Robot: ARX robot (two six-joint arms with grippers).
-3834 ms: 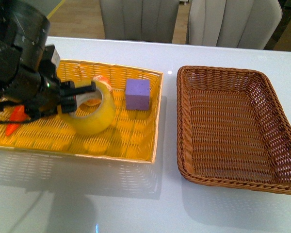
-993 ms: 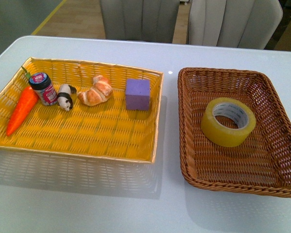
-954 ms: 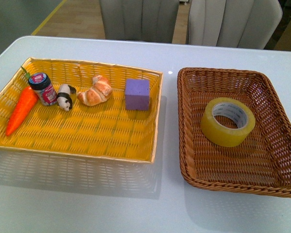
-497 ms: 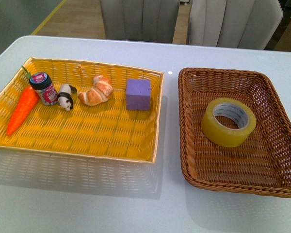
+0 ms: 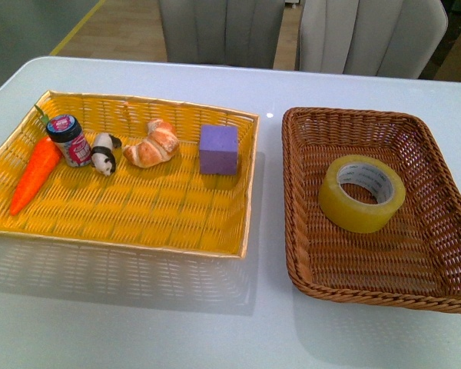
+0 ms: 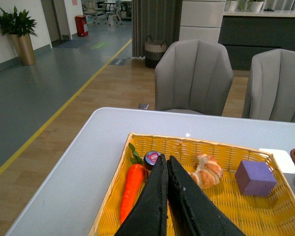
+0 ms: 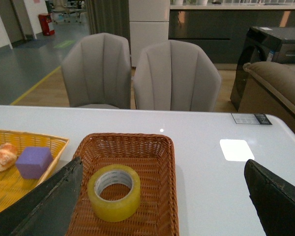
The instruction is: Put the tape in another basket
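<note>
Front view shows the tape [image 5: 362, 193] lying flat, core opening upward, on the floor of the basket [image 5: 303, 257], toward its middle and apart from the woven walls; nothing holds it and no arm is in that picture. By that, the move looks finished: the roll is in the brown basket and not in the yellow tray [image 5: 131, 240], so the step in hand seems to be the retreat, and the next move calls only for keeping both arms clear of the baskets. The basket holds the tape alone. The tray, just beside it on the white worktop [image 5: 215, 323], holds a carrot [image 5: 32, 174], a small jar [image 5: 69, 140] touching it, a panda figure [image 5: 103, 154], a croissant [image 5: 154, 144] and a purple block [image 5: 219, 149]. From its wrist view, the left gripper [image 6: 165, 164] is held back from the tray, higher up and pointing level, with its jaws clenched together on nothing. From the right wrist view, the right gripper [image 7: 162, 196] is held back from the basket, higher up and pointing level, jaws spread wide and released, the roll showing free between them below.
</note>
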